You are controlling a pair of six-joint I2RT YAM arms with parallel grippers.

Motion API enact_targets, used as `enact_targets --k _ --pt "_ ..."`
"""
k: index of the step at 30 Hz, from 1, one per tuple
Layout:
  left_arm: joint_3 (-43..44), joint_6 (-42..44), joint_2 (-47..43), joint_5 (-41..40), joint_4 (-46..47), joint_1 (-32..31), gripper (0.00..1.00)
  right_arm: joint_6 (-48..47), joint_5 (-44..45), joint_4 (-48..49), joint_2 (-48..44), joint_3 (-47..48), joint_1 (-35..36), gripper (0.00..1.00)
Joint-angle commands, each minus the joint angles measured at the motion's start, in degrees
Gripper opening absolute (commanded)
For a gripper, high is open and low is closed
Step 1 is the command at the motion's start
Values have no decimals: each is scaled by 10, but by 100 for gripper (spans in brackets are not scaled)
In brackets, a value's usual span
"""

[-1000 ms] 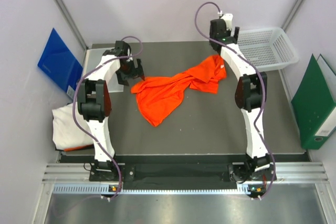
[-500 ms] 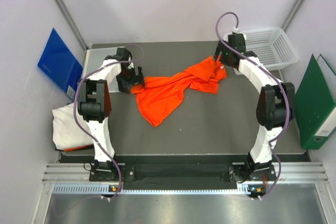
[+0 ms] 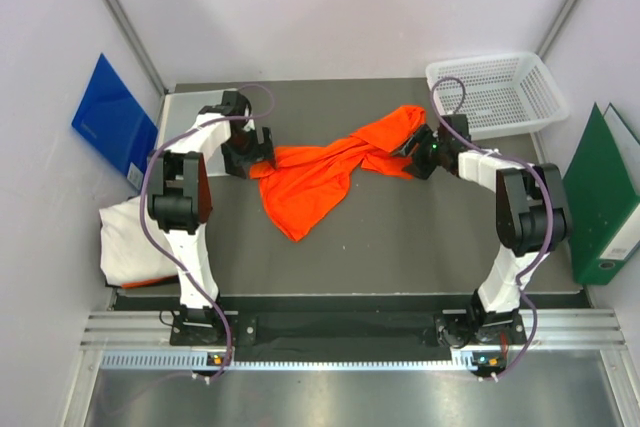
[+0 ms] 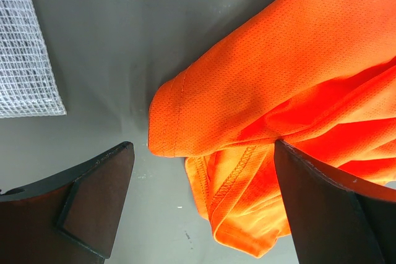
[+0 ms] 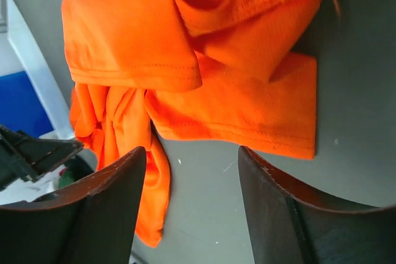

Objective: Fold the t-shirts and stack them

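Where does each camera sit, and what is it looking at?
Top external: above and behind the arms, looking down on the table; both arms show.
Left wrist: on its arm, looking past the open left gripper at the orange t-shirt.
Right wrist: likewise, past the right gripper at the shirt's other end.
Shared: all see that shirt.

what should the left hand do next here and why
Probably close the left hand on the orange t-shirt corner: its open jaws straddle that hem, and the right hand is part open at the other end.
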Motion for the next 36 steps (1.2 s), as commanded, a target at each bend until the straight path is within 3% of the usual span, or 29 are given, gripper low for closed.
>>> enact_targets --k 1,11,15,20,36 --pt "-8 8 -46 -8 6 -1 99 67 -46 106 -7 -22 2 60" --pt "-18 14 -55 -17 6 -1 99 97 -39 183 62 -5 3 55" --pt "-19 18 -58 -20 5 -1 99 102 -35 180 107 31 4 46" --pt "-22 18 -62 -25 4 -1 99 90 -23 149 126 80 8 42" --pt "-33 16 -61 -25 13 -1 99 53 44 58 11 20 15 43"
